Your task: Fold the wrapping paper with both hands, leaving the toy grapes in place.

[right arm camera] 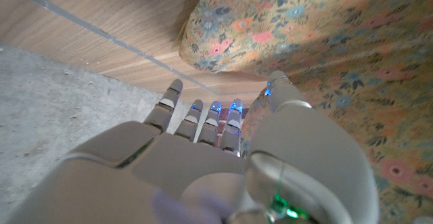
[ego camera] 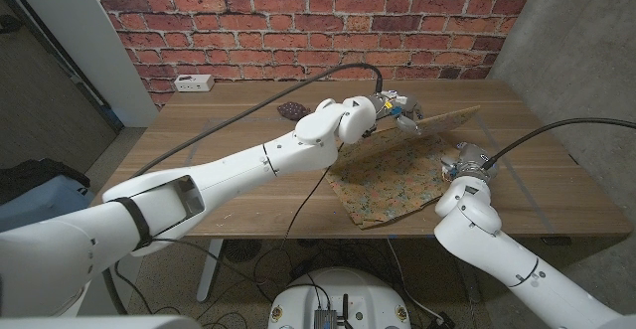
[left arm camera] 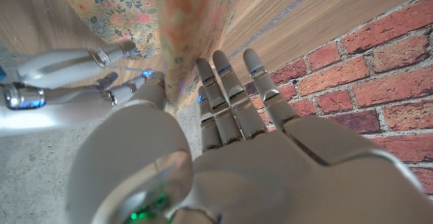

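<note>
The floral wrapping paper (ego camera: pixel 397 175) lies on the right half of the wooden surface (ego camera: pixel 229 130), its far edge lifted off the wood. The left hand (ego camera: pixel 397 110) pinches that raised edge between thumb and fingers (left arm camera: pixel 226 92). The right hand (ego camera: pixel 465 160) is at the paper's right edge; whether it grips the sheet cannot be told. Toy grapes (ego camera: pixel 291 109) sit on the surface well left of the paper, beyond the left arm. No writing is readable.

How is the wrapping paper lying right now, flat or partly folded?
Partly folded. The left hand holds the far edge of the wrapping paper lifted off the table; the rest lies spread by the right hand.
</note>
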